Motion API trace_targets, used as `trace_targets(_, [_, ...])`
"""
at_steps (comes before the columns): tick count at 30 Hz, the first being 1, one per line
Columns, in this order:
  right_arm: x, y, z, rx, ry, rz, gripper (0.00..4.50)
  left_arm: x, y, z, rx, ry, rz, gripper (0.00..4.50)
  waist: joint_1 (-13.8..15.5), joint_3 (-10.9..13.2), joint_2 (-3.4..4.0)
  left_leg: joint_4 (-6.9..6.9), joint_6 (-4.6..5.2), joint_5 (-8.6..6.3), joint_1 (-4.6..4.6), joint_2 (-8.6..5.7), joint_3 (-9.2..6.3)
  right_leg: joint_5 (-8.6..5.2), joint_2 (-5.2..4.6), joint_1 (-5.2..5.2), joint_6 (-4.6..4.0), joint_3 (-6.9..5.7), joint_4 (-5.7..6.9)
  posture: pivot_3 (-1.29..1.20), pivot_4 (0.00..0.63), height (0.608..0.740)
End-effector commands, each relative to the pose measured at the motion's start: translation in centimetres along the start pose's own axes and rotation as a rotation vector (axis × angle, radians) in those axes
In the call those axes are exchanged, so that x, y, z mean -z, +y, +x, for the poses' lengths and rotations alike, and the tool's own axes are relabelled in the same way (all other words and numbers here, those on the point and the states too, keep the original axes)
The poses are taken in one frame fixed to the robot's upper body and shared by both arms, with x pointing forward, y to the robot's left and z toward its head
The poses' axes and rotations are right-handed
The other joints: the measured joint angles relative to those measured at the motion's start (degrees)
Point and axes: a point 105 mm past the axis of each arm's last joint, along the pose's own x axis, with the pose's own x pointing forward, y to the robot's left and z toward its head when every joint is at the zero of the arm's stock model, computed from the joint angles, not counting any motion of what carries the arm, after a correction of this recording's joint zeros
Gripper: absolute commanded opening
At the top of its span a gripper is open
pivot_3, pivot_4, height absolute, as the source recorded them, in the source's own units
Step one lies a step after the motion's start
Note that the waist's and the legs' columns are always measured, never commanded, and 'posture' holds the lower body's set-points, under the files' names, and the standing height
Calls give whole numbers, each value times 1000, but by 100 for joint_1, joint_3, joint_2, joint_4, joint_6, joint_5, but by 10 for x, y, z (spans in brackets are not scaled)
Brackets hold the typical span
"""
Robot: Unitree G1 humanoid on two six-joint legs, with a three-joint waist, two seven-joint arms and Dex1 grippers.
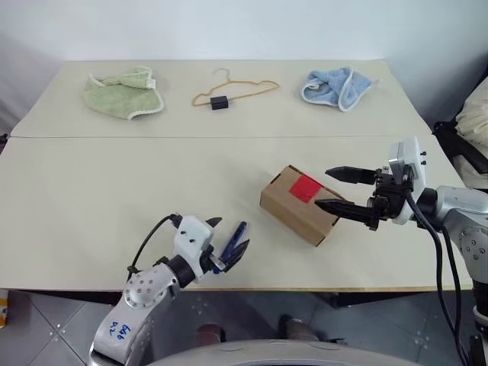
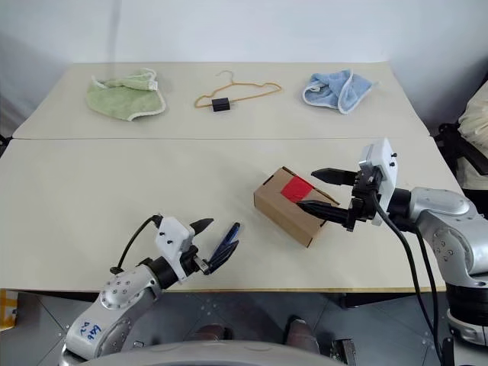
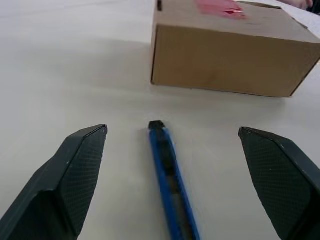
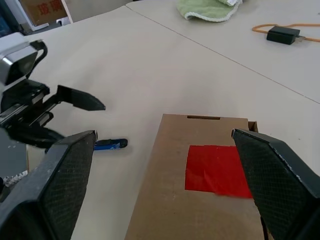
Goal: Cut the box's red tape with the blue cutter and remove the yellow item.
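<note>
**Blue cutter lined up, waiting on the pinch**

Nearest the front edge of the counter [image 1: 91, 221]: left gripper [image 1: 229, 248], fingers spread wide, straddling the blue cutter [image 3: 167, 180] without touching it. Lying flat on the counter, that cutter, dark tip aimed toward the box [image 1: 301, 206], centred between the two pads in the left wrist view. Good line-up. Best to sink low until the pads flank the slim body, then close square across it, gripping toward the rear so the tip stays free for slicing. Risky to close from this height: likely to skid the stick or roll it away.

Further in, slightly right of centre: box sitting skewed on the counter, flaps shut, red tape [image 1: 306, 187] intact on top. Yellow item presumably inside, not visible yet.

Right gripper [image 1: 345, 191] just beyond, fingers wide open, one above the box's near end and one beside its right face, no firm contact to be seen. Worth clamping the carton sides before any blade pressure, keeping clear of the tape.

Far back, well apart from the action: green cloth [image 1: 123, 93], orange wire hanger [image 1: 232, 90], blue cloth [image 1: 335, 87].
</note>
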Motion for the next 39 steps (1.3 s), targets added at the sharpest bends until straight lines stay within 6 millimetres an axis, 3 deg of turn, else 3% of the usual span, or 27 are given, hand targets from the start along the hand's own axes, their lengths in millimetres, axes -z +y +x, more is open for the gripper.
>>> trace_targets(1, [-6,-3,-3,26,-9,-37,4500,12,10,-3,-120,80,54,4478,0,0,0,0,0,0,0,0,0,0,0,0,0,0,0,0,150,740])
trace_targets(5, [-4,-2,-4,32,-5,-34,4500,24,15,-2,-157,157,63,4478,-1,0,0,0,2,-1,0,-1,0,0,0,0,1,-1,1,0,150,740])
trace_targets(8, [-3,-2,-3,38,-7,-32,4500,30,7,-3,-116,202,47,4478,2,-1,1,1,3,-1,1,-1,0,0,0,1,1,-1,2,0,150,740])
trace_targets(20, [0,-3,-1,56,-16,-21,4500,31,3,-14,-50,243,73,4478,-3,-4,6,2,2,-1,2,0,0,0,0,2,1,-1,3,0,150,740])
trace_targets(30, [5,3,-3,23,17,29,4500,37,-24,-33,46,307,46,4478,-6,-5,8,2,6,-3,2,0,0,0,0,2,-1,-1,2,0,150,740])
trace_targets(39, [8,9,-4,7,53,61,4500,52,-20,-29,2,410,-45,4478,3,-16,26,21,9,-5,5,0,-2,-1,0,10,-1,-1,11,0,150,740])
